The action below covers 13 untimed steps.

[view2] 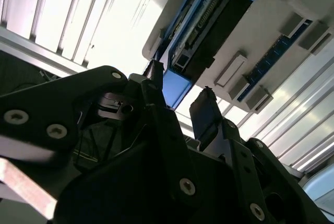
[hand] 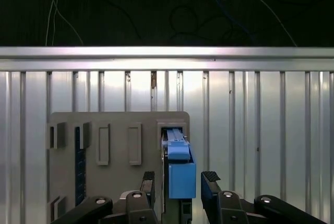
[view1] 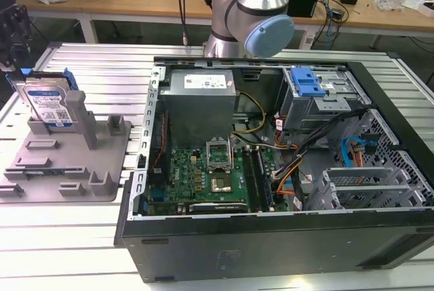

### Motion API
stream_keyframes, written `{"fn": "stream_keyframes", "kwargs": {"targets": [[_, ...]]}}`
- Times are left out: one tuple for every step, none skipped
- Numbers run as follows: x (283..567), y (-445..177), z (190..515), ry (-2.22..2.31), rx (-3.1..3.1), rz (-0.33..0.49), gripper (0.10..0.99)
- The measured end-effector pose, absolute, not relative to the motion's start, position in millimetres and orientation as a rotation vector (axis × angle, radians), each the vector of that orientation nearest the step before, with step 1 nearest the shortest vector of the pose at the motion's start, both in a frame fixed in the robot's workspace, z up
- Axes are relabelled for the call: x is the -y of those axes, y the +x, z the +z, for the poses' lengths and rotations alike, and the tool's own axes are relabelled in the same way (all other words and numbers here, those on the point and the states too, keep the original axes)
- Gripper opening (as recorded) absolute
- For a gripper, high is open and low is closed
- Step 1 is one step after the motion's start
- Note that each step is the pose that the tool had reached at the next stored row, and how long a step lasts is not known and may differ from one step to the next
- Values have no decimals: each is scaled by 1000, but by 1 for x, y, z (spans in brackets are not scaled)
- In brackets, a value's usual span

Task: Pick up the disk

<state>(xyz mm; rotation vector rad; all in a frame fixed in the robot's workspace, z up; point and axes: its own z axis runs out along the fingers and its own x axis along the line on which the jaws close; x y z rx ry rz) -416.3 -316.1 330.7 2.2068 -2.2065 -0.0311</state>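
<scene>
claw (hand: 179, 176) open, empty, jaws straddling the disk (hand: 180, 151) standing on edge in the holder tray (hand: 117, 129); stiff, dense, shock-sensitive, smooth metal, so I'd clamp its flat faces squarely.

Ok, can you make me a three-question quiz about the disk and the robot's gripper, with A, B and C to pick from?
1. Where is the disk?
A. in the grey holder tray
B. in a drawer
C. on the floor

2. What colour are the disk's edge rails?
A. red
B. blue
C. green

3. How is the gripper?
A. shut on the disk
B. open, with one finger on each side of the disk
C. shut on a cable

Answers:
1 A: in the exterior view, the disk stands upright in the tray.
2 B: blue shows along its edge in both wrist views.
3 B: in the first wrist view, gaps show between the fingers and the disk.
</scene>
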Motion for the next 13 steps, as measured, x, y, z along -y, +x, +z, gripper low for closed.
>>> {"fn": "stream_keyframes", "kwargs": {"targets": [[316, -416, 330, 2207, 2206, -31, 482], [316, -417, 329, 2207, 2206, -31, 482], [316, -417, 328, 2207, 2207, -31, 482], [316, -417, 327, 2207, 2206, -31, 482], [316, -417, 326, 2207, 2206, -31, 482], [316, -417, 325, 2207, 2207, -31, 482], [316, -417, 324, 2207, 2207, -31, 482], [316, -417, 323, 2207, 2207, -31, 482], [316, -417, 322, 2207, 2206, -31, 482], [316, -417, 321, 2207, 2207, -31, 482], [316, -417, 320, 2207, 2207, -31, 482], [316, -417, 319, 2207, 2207, -31, 482], [316, -417, 317, 2207, 2207, -31, 482]]}}
